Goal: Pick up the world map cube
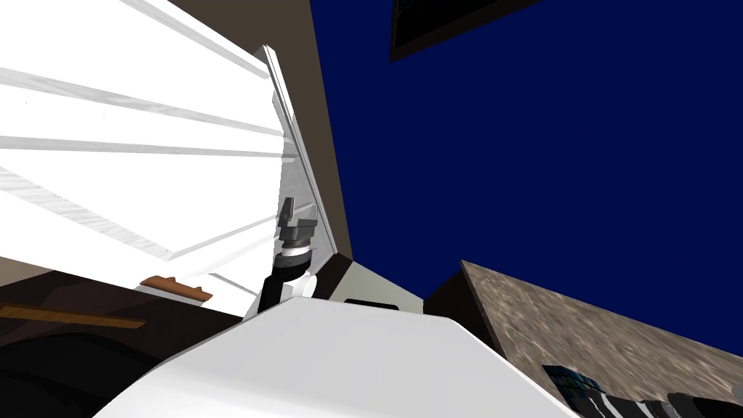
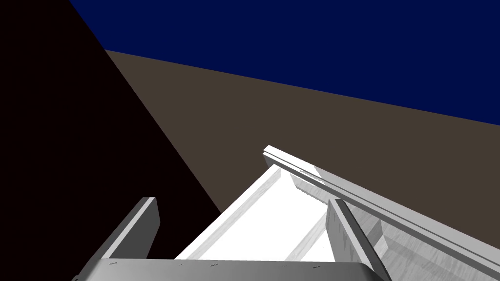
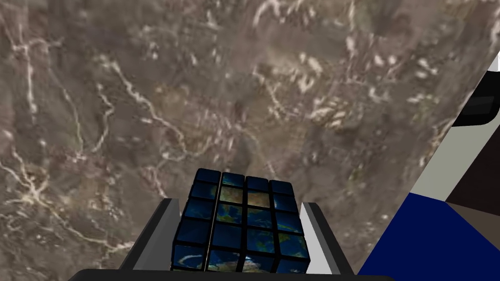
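Right wrist view: right gripper (image 3: 238,202) clamps the world map cube (image 3: 241,229) — brown marbled surface (image 3: 195,97) beyond; left gripper (image 2: 242,199) spread open — beside white shelving (image 2: 273,219).

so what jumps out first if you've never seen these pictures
The cube printed with blue seas and green land, clamped between the fingers of the right pincer against a brown marbled counter. Next, the deep blue wall across the head view, and the white shelves beside which the left pincer hangs open.
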### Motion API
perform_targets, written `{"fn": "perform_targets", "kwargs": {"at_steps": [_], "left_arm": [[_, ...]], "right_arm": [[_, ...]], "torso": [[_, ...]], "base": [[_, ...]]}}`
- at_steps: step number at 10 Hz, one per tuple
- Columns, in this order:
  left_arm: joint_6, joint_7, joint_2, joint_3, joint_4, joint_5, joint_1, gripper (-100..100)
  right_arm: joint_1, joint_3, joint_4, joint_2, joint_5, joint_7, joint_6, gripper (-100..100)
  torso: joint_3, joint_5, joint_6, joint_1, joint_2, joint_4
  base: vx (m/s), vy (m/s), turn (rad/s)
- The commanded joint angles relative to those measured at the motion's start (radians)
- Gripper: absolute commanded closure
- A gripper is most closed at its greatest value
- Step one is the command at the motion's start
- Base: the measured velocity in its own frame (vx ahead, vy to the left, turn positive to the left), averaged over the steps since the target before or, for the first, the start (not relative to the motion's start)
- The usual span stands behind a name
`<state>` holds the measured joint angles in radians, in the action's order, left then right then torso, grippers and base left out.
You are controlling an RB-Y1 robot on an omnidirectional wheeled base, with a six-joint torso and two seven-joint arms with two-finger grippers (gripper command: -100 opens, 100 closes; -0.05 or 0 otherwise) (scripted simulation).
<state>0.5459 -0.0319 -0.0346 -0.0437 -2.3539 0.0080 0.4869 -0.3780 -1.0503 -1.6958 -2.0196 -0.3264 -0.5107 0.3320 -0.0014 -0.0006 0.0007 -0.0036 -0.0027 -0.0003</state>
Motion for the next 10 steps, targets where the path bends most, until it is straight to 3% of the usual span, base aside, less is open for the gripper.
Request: {"fn": "perform_targets", "kwargs": {"at_steps": [1, 2, 4, 5, 8, 9, 10], "left_arm": [[0.0, 0.0, 0.0, 0.0, 0.0, 0.0, 0.0, 0], [0.0, 0.0, 0.0, 0.0, 0.0, 0.0, 0.0, 0], [0.0, 0.0, 0.0, 0.0, 0.0, 0.0, 0.0, 0], [0.0, 0.0, 0.0, 0.0, 0.0, 0.0, 0.0, 0], [0.0, 0.0, 0.0, 0.0, 0.0, 0.0, 0.0, 0], [0.0, 0.0, 0.0, 0.0, 0.0, 0.0, 0.0, 0], [0.0, 0.0, 0.0, 0.0, 0.0, 0.0, 0.0, 0]], "right_arm": [[0.01, -0.002, -0.014, -0.009, -0.025, -0.05, -0.005, 100], [0.028, -0.006, -0.042, -0.023, -0.068, -0.08, -0.016, 100], [0.028, -0.006, -0.042, -0.023, -0.071, -0.114, -0.016, 100], [0.046, -0.009, -0.071, -0.036, -0.116, -0.147, -0.027, 100], [0.063, -0.012, -0.099, -0.05, -0.163, -0.234, -0.038, 100], [0.06, -0.011, -0.096, -0.049, -0.157, -0.214, -0.037, 100], [0.061, -0.011, -0.097, -0.049, -0.159, -0.219, -0.038, 0]], "torso": [[0.0, 0.0, 0.0, 0.0, 0.0, 0.0], [0.0, 0.0, 0.0, 0.001, 0.0, 0.0], [0.0, 0.0, 0.001, 0.001, -0.001, 0.0], [-0.001, 0.001, 0.001, 0.002, -0.001, 0.0], [0.0, 0.001, 0.0, 0.001, -0.001, 0.0], [0.0, 0.001, 0.001, 0.001, 0.0, 0.0], [-0.001, 0.001, 0.001, 0.002, -0.001, 0.0]], "base": [[-0.033, -0.024, 0.023], [-0.036, -0.027, 0.024], [-0.02, -0.014, 0.01], [-0.023, -0.013, 0.02], [-0.033, -0.028, 0.023], [-0.012, -0.012, 0.007], [0.0, 0.0, 0.0]]}}
